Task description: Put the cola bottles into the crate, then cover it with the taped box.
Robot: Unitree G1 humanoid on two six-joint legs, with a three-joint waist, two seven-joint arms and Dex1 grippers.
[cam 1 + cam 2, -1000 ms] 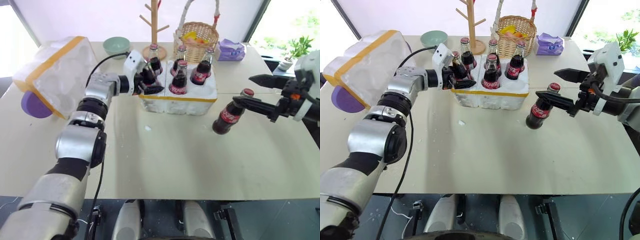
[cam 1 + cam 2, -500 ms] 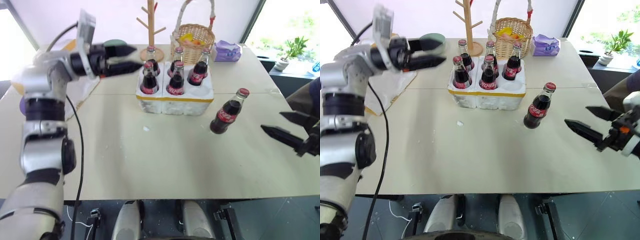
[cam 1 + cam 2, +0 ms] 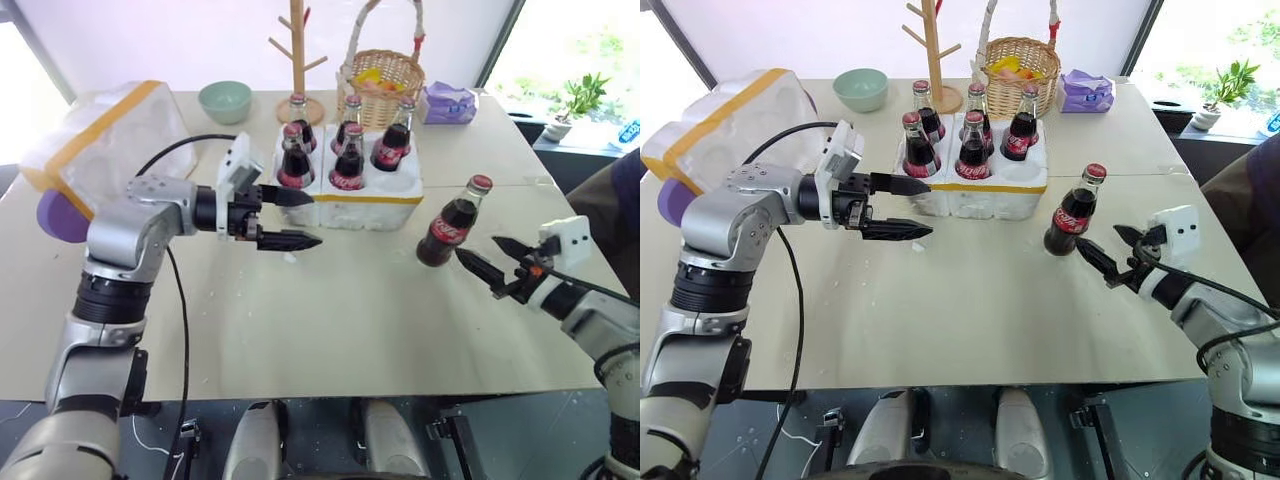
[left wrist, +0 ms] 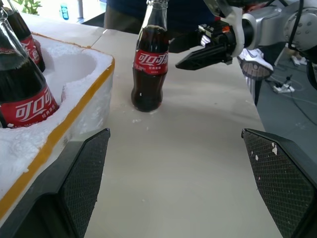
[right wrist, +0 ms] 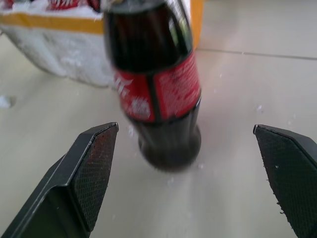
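Five cola bottles (image 3: 970, 146) stand in the crate (image 3: 985, 190) at the table's (image 3: 970, 320) far middle, its near-right hole empty, while the sixth bottle (image 3: 1068, 212) stands upright on the table just right of the crate. The right gripper (image 3: 1110, 255) hangs low beside that bottle with its fingers spread wide around nothing, and the left gripper (image 3: 902, 206), also wide open and empty, points rightward just before the crate's near-left corner. The taped box (image 3: 725, 130) lies at the far left of the table, well apart from the crate.
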